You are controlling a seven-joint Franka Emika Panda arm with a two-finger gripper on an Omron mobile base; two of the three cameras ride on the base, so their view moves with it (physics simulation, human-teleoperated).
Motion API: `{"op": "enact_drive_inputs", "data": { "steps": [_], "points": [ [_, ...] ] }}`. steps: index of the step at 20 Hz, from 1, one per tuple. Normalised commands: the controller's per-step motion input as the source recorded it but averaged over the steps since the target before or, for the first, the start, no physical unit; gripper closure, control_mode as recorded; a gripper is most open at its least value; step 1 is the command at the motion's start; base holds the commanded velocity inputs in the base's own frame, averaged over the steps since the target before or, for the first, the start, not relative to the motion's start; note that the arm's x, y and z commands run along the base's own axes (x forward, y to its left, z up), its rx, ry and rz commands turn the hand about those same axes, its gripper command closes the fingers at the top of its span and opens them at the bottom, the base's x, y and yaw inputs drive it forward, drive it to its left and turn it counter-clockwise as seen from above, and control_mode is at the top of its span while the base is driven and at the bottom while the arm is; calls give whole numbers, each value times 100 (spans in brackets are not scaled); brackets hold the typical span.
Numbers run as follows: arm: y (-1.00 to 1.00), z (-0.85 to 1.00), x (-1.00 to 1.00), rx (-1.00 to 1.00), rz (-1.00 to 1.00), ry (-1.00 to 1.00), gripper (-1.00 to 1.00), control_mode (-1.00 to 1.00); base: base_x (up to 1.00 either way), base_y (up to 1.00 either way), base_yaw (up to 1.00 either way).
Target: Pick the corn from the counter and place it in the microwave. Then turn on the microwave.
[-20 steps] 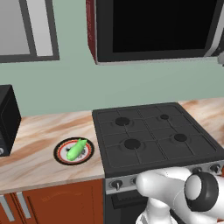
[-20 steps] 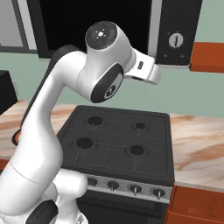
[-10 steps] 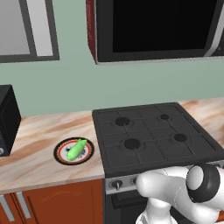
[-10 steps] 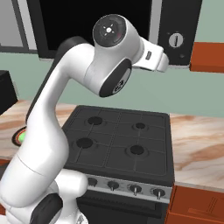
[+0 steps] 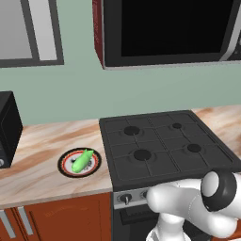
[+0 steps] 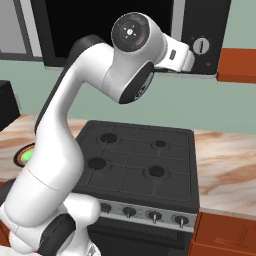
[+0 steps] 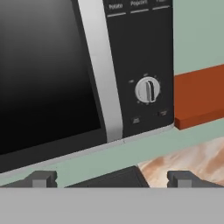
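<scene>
The arm has swung up toward the microwave (image 7: 52, 74), pincer (image 7: 111, 178) open and empty, corn (image 5: 82, 160) untouched on the worktop (image 5: 37, 164).

Shut microwave (image 5: 164, 33) door, corn (image 5: 82, 160) unobstructed.

Black gas stovetop (image 5: 160, 146); round plate (image 5: 69, 165) left; black box (image 5: 8, 127) far left.

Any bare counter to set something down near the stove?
Left of the stovetop: the counter is bare between the plate holding the corn and the black box, and behind the plate to the wall. Right of the stovetop is a bare stretch too. Tightest spot: plate nearly against the stovetop's left edge.
</scene>
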Motion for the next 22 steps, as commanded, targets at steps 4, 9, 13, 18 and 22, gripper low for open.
{"op": "enact_drive_inputs", "data": {
  "steps": [4,9,13,18,22],
  "points": [
    [0,0,31,0,6,-1,-100,-100,0,0,0],
    [0,3,28,0,6,-1,-100,-100,0,0,0],
    [0,4,29,0,6,0,-100,-100,0,0,0],
    [-1,1,28,0,6,0,-100,-100,0,0,0],
    [-8,0,25,0,4,0,-100,-100,0,0,0]
  ]
}}
